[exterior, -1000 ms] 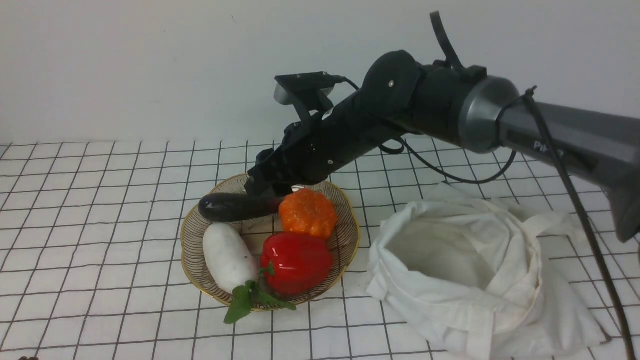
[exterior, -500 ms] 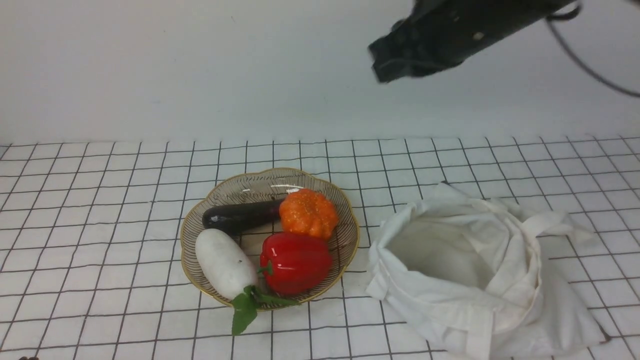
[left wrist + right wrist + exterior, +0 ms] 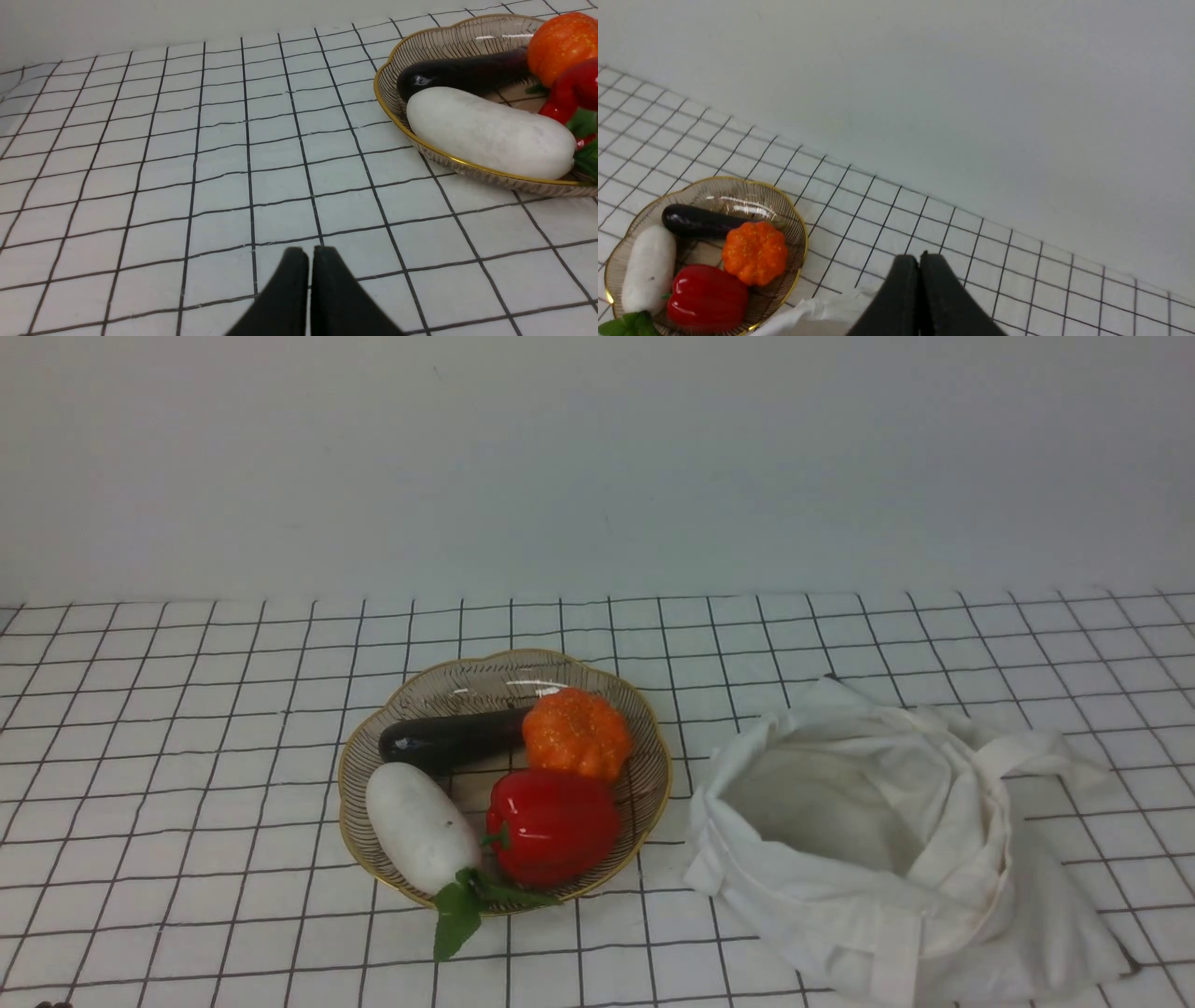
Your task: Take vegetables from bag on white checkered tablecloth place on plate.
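The purple-black eggplant lies across the back of the beige scalloped plate, beside a white radish, a red bell pepper and an orange pumpkin. The white cloth bag sits open to the plate's right on the checkered tablecloth; nothing shows inside it. Neither arm shows in the front view. My left gripper is shut and empty, low over the cloth, apart from the plate. My right gripper is shut and empty, high above the bag's edge; the eggplant lies far below it.
A pale wall rises behind the table. Bare checkered cloth stretches left of the plate in the left wrist view. The radish's green leaves hang over the plate's front rim.
My right gripper let go of the eggplant on the plate, rose up and to the right, and left the front view. The eggplant and radish settled slightly.
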{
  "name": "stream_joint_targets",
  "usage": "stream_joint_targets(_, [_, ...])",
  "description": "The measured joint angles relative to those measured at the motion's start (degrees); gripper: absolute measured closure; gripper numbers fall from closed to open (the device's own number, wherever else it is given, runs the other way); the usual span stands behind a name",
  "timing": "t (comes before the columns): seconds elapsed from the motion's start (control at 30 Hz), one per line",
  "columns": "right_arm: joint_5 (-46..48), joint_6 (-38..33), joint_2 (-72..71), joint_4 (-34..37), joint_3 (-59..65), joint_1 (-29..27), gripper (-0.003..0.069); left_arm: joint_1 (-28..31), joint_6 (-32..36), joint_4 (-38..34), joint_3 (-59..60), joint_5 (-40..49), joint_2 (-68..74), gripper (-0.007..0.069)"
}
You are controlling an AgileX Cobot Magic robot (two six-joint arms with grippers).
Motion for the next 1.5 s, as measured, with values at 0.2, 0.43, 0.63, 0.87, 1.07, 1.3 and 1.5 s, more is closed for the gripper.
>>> stream_joint_targets(0.2, [-9.21,4.72,-21.09,-0.63,18.88,0.00,0.0670,0.00,0.00,0.00,0.00,0.00,0.00,0.0633])
stream_joint_targets(0.43, [-25.12,8.65,-42.16,-0.63,39.33,0.00,0.0670,0.00,0.00,0.00,0.00,0.00,0.00,0.0633])
stream_joint_targets(0.63, [-39.69,16.20,-56.01,0.72,55.80,0.00,0.0670,0.00,0.00,0.00,0.00,0.00,0.00,0.0633])
stream_joint_targets(0.87, [-45.57,17.76,-60.53,5.02,64.87,0.00,0.0670,0.00,0.00,0.00,0.00,0.00,0.00,0.0633])
stream_joint_targets(1.07, [-43.76,17.76,-60.53,5.45,68.12,0.00,0.0670,0.00,0.00,0.00,0.00,0.00,0.00,0.0633])
stream_joint_targets(1.3, [-43.32,14.47,-60.58,-0.67,68.49,0.00,0.0670,0.00,0.00,0.00,0.00,0.00,0.00,0.0633])
stream_joint_targets(1.5, [-43.32,13.78,-60.58,-7.52,68.49,0.00,0.0670,0.00,0.00,0.00,0.00,0.00,0.00,0.0633])
